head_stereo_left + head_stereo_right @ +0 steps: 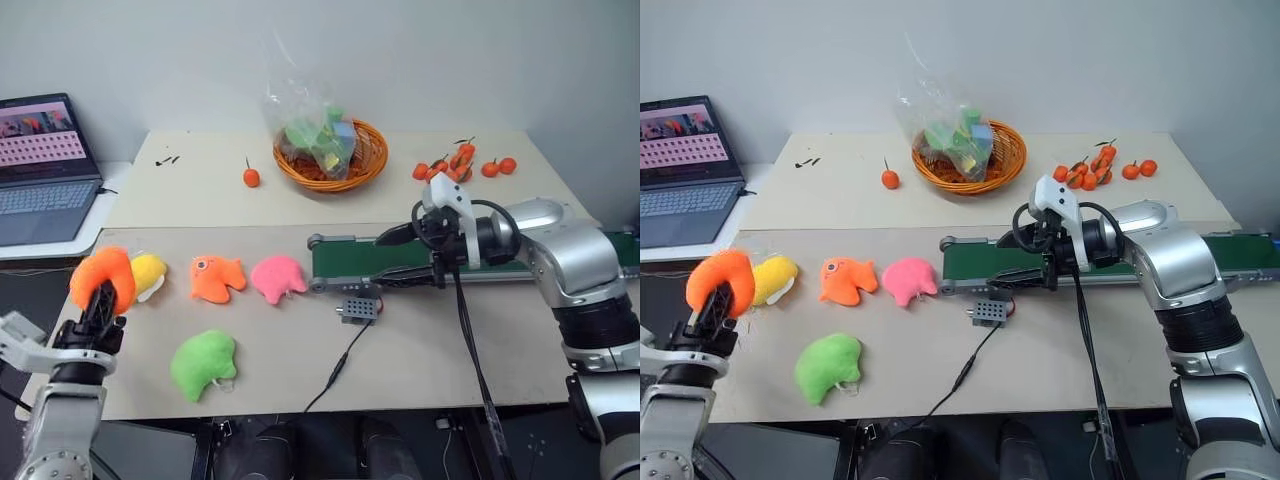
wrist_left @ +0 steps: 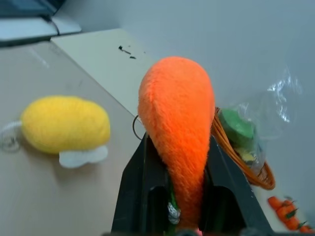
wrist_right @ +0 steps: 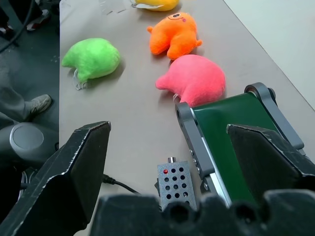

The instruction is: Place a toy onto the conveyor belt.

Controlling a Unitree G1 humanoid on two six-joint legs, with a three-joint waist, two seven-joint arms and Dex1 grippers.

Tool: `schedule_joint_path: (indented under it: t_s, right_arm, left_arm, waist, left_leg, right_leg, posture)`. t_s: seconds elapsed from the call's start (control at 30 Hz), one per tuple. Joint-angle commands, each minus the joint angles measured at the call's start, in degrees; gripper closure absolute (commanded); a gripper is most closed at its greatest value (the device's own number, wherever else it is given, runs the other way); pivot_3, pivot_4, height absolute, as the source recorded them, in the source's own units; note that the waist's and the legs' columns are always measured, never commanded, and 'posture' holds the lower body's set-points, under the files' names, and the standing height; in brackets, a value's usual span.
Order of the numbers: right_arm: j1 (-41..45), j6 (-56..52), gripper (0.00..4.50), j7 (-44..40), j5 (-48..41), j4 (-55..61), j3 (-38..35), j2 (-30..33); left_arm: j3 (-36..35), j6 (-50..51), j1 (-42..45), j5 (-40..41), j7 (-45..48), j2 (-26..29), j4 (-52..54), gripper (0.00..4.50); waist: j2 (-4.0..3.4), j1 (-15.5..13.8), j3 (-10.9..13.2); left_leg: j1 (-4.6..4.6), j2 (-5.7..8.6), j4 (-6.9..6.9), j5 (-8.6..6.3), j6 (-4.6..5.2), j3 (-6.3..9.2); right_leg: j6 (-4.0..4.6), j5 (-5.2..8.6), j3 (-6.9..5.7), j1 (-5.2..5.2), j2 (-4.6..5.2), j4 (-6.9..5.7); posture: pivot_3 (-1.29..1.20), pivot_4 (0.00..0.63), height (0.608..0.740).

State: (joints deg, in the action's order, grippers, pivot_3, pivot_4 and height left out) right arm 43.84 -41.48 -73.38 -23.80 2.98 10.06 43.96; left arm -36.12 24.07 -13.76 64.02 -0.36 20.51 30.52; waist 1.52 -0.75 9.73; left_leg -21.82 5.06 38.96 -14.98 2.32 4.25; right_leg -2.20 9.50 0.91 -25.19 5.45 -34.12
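Head view: the left tool (image 1: pixel 100 300) is clenched on the orange toy (image 1: pixel 103 277), held well left of the belt (image 1: pixel 345 258); right wrist view: the right tool (image 3: pixel 179 162) hangs wide open over the belt's end.

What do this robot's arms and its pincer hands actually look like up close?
Both arms are silver-grey metal tubes with black joint rings. The right arm ends in a black wrist with a white block on top, and black cables loop round it and hang down. Each gripper, left and right, has two black, wedge-shaped plastic jaws.
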Motion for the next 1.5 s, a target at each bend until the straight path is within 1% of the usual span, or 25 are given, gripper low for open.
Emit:
schedule_joint_path:
  t_s: [0.03, 0.07, 0.17, 0.2, 0.27, 0.3, 0.4, 0.47, 0.53, 0.6, 0.7, 0.8, 0.87, 0.97, 1.1, 1.2, 1.37, 1.5]
  right_arm:
    - [1.23, 1.53, 0.00, 0.39, -0.46, 0.74, -1.33, -0.53]
    - [1.23, 1.52, 0.00, 0.49, -0.51, 0.85, -1.34, -0.66]
    - [1.06, 1.36, 0.00, 0.84, -0.64, 1.23, -1.64, -0.83]
    - [0.91, 1.25, 0.00, 0.97, -0.72, 1.42, -1.86, -0.75]
    - [0.35, 1.04, 0.00, 1.28, -1.00, 2.07, -2.48, -0.36]
    - [0.04, 0.69, 0.00, 1.52, -1.39, 2.49, -2.97, -0.23]
    - [-1.31, -0.65, 0.00, 2.98, -2.31, 4.36, -4.69, 0.25]
    - [-1.86, -1.27, 0.00, 3.72, -2.69, 5.26, -5.25, 0.28]
    - [-2.63, -2.03, 0.00, 4.89, -3.33, 6.44, -5.88, 0.36]
    - [-3.63, -2.87, 0.00, 6.12, -4.01, 7.97, -6.73, 0.60]
    - [-4.84, -4.06, 0.00, 7.71, -4.76, 9.94, -8.01, 0.98]
    - [-5.72, -5.03, 0.00, 9.29, -5.55, 11.41, -8.81, 1.28]
    - [-7.41, -6.03, 0.00, 10.97, -6.34, 13.38, -10.51, 1.76]
    - [-9.19, -6.98, 0.00, 13.32, -7.08, 15.55, -12.00, 1.78]
    - [-10.87, -8.45, 0.00, 16.69, -8.52, 18.19, -13.20, 1.34]
    - [-12.88, -9.91, 0.00, 18.42, -10.06, 20.74, -14.86, 1.71]
    - [-14.58, -9.94, 0.00, 19.46, -10.46, 21.49, -15.63, 3.71]
    - [-14.91, -9.72, 0.00, 20.01, -11.13, 21.47, -16.03, 4.79]
  left_arm:
    - [4.39, 0.62, 5.47, -13.49, -0.73, 9.82, 3.35, 3.87]
    - [7.33, 0.71, 7.00, -19.21, 0.35, 14.01, 3.62, 3.87]
    - [15.06, -0.23, 10.97, -31.47, 2.14, 21.50, 3.05, 3.87]
    - [18.53, -1.78, 11.58, -36.95, 3.96, 24.55, 2.72, 3.87]
    - [25.22, -5.97, 12.19, -50.54, 5.64, 31.03, 1.31, 3.87]
    - [27.60, -8.11, 12.64, -55.09, 6.38, 32.70, 0.07, 3.87]
    - [36.48, -17.33, 15.97, -72.40, 7.39, 38.63, -7.38, 3.87]
    - [39.36, -21.86, 18.09, -79.14, 7.71, 40.09, -10.67, 3.87]
    - [43.73, -29.32, 21.86, -87.51, 7.81, 41.37, -14.14, 3.87]
    - [47.25, -35.04, 26.90, -92.26, 7.33, 39.59, -18.31, 3.87]
    - [50.67, -40.91, 34.11, -95.35, 7.85, 35.83, -24.27, 3.87]
    - [52.58, -45.75, 39.54, -97.62, 8.34, 32.80, -29.99, 3.87]
    - [56.57, -50.80, 46.69, -99.84, 9.15, 28.76, -37.83, 3.87]
    - [60.21, -55.76, 53.30, -102.53, 9.66, 24.58, -47.01, 3.87]
    - [62.80, -60.89, 58.83, -105.25, 8.00, 20.49, -56.26, 3.87]
    - [65.77, -65.02, 63.14, -107.96, 6.39, 16.89, -63.43, 3.87]
    - [68.17, -69.79, 66.99, -110.79, 3.46, 14.10, -70.84, 3.87]
    - [69.60, -71.91, 68.78, -112.82, 1.47, 12.56, -74.42, 3.87]
  waist:
    - [0.00, -0.14, 0.00]
    - [0.04, -0.19, 0.01]
    - [0.00, 0.04, 0.00]
    - [0.00, 0.06, 0.00]
    - [0.00, 0.36, 0.00]
    - [-0.01, 0.45, 0.01]
    - [-0.05, 0.43, 0.02]
    - [-0.06, 0.33, 0.03]
    - [-0.07, 0.30, 0.03]
    - [-0.07, 0.09, 0.04]
    - [-0.08, -0.35, 0.04]
    - [-0.07, -0.11, 0.04]
    - [-0.07, -0.05, 0.03]
    - [-0.07, -0.33, 0.03]
    - [-0.06, 0.32, 0.03]
    - [-0.05, 0.10, 0.03]
    - [-0.05, 0.11, 0.02]
    - [-0.04, 0.12, 0.02]
  left_leg:
    - [0.01, 0.00, 0.00, 0.01, -0.01, 0.00]
    - [0.00, 0.01, 0.00, 0.03, -0.03, 0.01]
    - [0.00, 0.04, -0.01, 0.04, -0.02, 0.00]
    - [0.01, 0.05, -0.02, 0.01, 0.04, -0.04]
    - [-0.01, 0.07, -0.08, 0.02, 0.05, -0.06]
    - [-0.03, 0.06, -0.10, 0.02, 0.05, -0.07]
    - [-0.21, 0.03, -0.34, 0.04, 0.01, -0.10]
    - [-0.52, 0.00, -0.36, 0.10, -0.09, -0.09]
    - [-0.61, -0.02, -0.44, 0.14, -0.12, -0.11]
    - [-0.64, -0.03, -0.44, 0.12, -0.10, -0.11]
    - [-0.67, -0.01, -0.38, 0.11, -0.08, -0.10]
    - [-0.81, 0.00, -0.14, 0.09, -0.02, -0.10]
    - [-0.83, 0.03, -0.09, 0.10, 0.00, -0.12]
    - [-0.94, 0.07, 0.03, 0.16, 0.05, -0.09]
    - [-0.94, 0.09, 0.09, 0.18, 0.09, -0.14]
    - [-0.94, 0.08, 0.12, 0.18, 0.09, -0.18]
    - [-0.99, 0.10, 0.31, 0.14, 0.18, -0.24]
    - [-0.99, 0.11, 0.44, 0.10, 0.24, -0.31]
  right_leg:
    - [0.00, 0.00, 0.00, 0.01, -0.01, -0.01]
    - [0.02, -0.01, -0.02, 0.01, -0.04, -0.01]
    - [0.05, -0.07, 0.00, 0.01, -0.06, 0.02]
    - [0.01, -0.09, 0.05, -0.01, -0.03, 0.00]
    - [-0.01, -0.11, 0.06, -0.07, -0.04, 0.03]
    - [-0.01, -0.11, 0.07, -0.12, -0.07, 0.02]
    - [0.05, -0.10, 0.11, -0.46, -0.07, -0.01]
    - [0.16, -0.13, 0.07, -0.88, -0.09, -0.05]
    - [0.20, -0.17, 0.10, -1.04, -0.07, -0.04]
    - [0.21, -0.18, 0.07, -1.03, -0.05, 0.00]
    - [0.19, -0.21, 0.03, -1.01, 0.01, -0.02]
    - [0.11, -0.28, 0.00, -1.03, 0.01, -0.04]
    - [0.07, -0.30, 0.02, -1.04, 0.01, -0.03]
    - [0.04, -0.39, -0.10, -1.05, 0.02, -0.06]
    - [-0.01, -0.42, -0.04, -1.05, 0.02, -0.08]
    - [-0.01, -0.43, -0.03, -1.08, 0.01, -0.17]
    - [-0.04, -0.45, 0.00, -1.06, 0.04, -0.33]
    - [-0.06, -0.45, 0.00, -1.07, 0.06, -0.69]
  posture:
    - [0.00, 0.150, 0.740]
    - [0.00, 0.150, 0.740]
    - [0.00, 0.150, 0.740]
    - [0.00, 0.150, 0.740]
    - [0.00, 0.150, 0.740]
    - [0.00, 0.150, 0.740]
    - [0.00, 0.150, 0.740]
    - [0.00, 0.150, 0.740]
    - [0.00, 0.150, 0.740]
    - [0.00, 0.150, 0.740]
    - [0.00, 0.150, 0.740]
    - [0.00, 0.150, 0.740]
    - [0.00, 0.150, 0.740]
    - [0.00, 0.150, 0.740]
    - [0.00, 0.150, 0.740]
    - [0.00, 0.150, 0.740]
    - [0.00, 0.150, 0.740]
    - [0.00, 0.150, 0.740]
